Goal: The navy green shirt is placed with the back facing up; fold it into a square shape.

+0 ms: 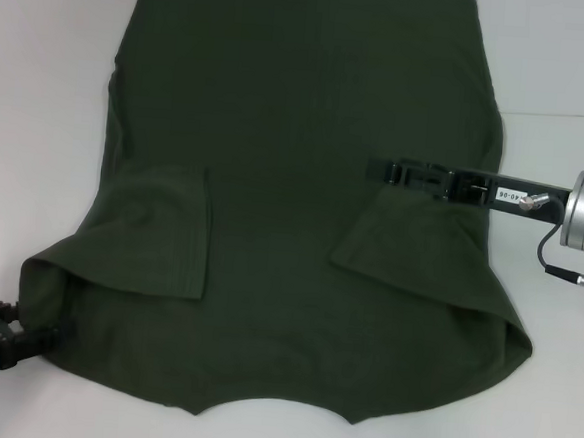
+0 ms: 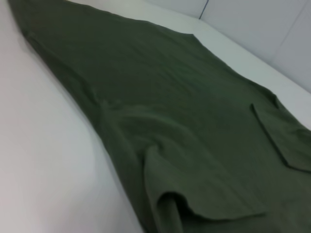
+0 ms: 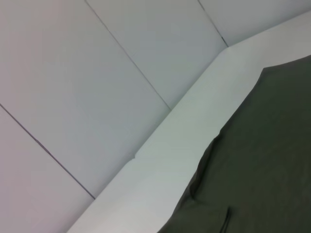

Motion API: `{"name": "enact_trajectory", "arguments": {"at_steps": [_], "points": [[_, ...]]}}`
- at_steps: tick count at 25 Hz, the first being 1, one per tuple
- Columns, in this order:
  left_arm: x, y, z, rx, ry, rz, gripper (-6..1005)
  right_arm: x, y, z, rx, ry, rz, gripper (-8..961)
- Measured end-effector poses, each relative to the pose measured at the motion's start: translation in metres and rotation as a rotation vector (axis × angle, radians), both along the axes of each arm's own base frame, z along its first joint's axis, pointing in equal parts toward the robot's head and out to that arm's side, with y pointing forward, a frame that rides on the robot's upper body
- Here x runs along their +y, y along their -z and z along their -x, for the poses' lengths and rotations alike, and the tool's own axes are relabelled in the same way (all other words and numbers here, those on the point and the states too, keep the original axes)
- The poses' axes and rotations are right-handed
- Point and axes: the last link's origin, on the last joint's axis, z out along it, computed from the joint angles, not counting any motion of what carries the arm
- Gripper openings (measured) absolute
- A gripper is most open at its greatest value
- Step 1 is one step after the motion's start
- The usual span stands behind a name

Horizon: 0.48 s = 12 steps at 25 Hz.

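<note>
Shirt [image 1: 295, 179] flat on white surface [image 1: 39, 111], plain side up, both sleeves folded inward onto the body. Left claw [image 1: 38, 340] low at the shirt's near-left corner, touching the cloth edge; grip: cannot tell. Right claw [image 1: 385, 172] over right sleeve fold, fingers open; hold: none.

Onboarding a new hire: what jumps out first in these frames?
The navy green shirt fills most of the white table, back up, both sleeves folded inward. The right gripper reaches in over the folded right sleeve; the left gripper sits at the shirt's near left corner.
</note>
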Motion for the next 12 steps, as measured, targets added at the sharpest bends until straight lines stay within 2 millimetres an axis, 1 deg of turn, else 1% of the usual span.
{"name": "enact_trajectory", "arguments": {"at_steps": [4, 12], "points": [[0.0016, 0.0007, 0.0019, 0.023, -0.013, 0.012, 754, -0.0003, -0.0018, -0.0003, 0.011, 0.001, -0.005, 925], [0.0052, -0.002, -0.0004, 0.038, -0.012, 0.003, 569, -0.0005, -0.0028, -0.0009, 0.012, 0.002, -0.007, 924]]}}
